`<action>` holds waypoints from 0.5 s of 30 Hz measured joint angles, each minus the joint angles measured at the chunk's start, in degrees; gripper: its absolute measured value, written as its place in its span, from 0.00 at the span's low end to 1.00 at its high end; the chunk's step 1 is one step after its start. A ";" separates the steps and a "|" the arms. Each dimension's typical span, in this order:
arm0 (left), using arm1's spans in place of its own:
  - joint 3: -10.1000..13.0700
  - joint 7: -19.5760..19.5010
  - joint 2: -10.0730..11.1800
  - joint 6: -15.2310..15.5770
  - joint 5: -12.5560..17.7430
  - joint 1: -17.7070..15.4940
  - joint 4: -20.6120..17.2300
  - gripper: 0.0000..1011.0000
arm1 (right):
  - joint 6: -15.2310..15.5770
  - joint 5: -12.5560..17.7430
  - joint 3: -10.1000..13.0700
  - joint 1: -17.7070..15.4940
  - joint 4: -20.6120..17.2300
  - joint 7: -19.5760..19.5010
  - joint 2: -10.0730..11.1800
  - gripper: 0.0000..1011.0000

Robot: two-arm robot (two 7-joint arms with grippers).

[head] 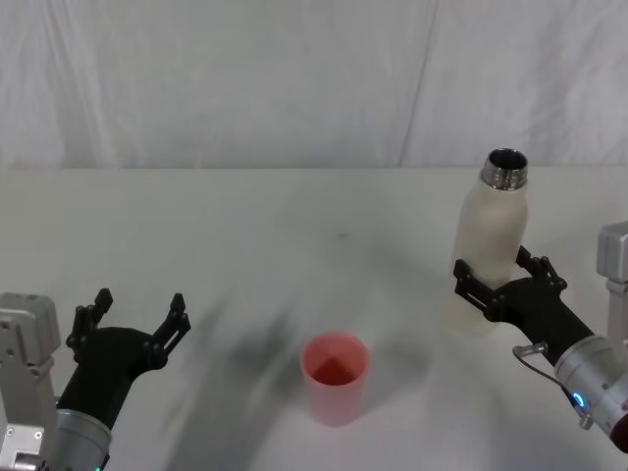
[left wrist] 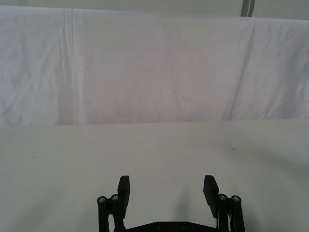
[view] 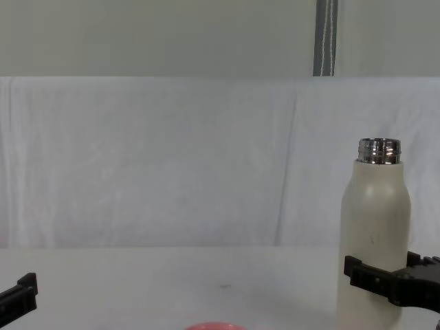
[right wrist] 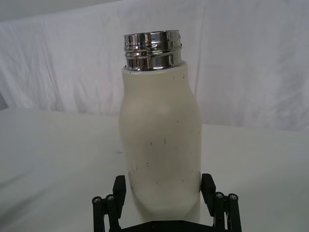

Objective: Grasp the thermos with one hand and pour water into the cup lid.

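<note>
Black angular tools (head: 502, 283) with screw-studded linkages, silver wrist housings, a looped grey cable (head: 531, 355).

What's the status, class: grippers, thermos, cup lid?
Right gripper around thermos, upright, uncapped. Left gripper open, idle, near left. Pink cup lid upright, centre front. Path between clear.

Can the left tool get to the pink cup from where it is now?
Probably yes. The left tool sits open on the table's left, and only bare table lies between it and the cup. The right tool is off at the thermos.
</note>
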 joint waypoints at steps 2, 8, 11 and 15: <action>0.00 0.00 0.00 0.00 0.00 0.00 0.00 0.99 | -0.03 -0.17 -0.14 0.34 0.32 0.00 0.02 0.99; 0.00 0.00 0.00 0.00 0.00 0.00 0.00 0.99 | -0.12 -0.54 -0.48 1.16 1.21 0.00 0.03 0.99; 0.00 0.00 0.00 0.00 0.00 0.00 0.00 0.99 | -0.15 -0.77 -0.69 1.63 1.74 0.00 0.02 0.99; 0.00 0.00 0.00 0.00 0.00 0.00 0.00 0.99 | -0.15 -1.08 -0.96 2.34 2.48 0.07 0.00 0.99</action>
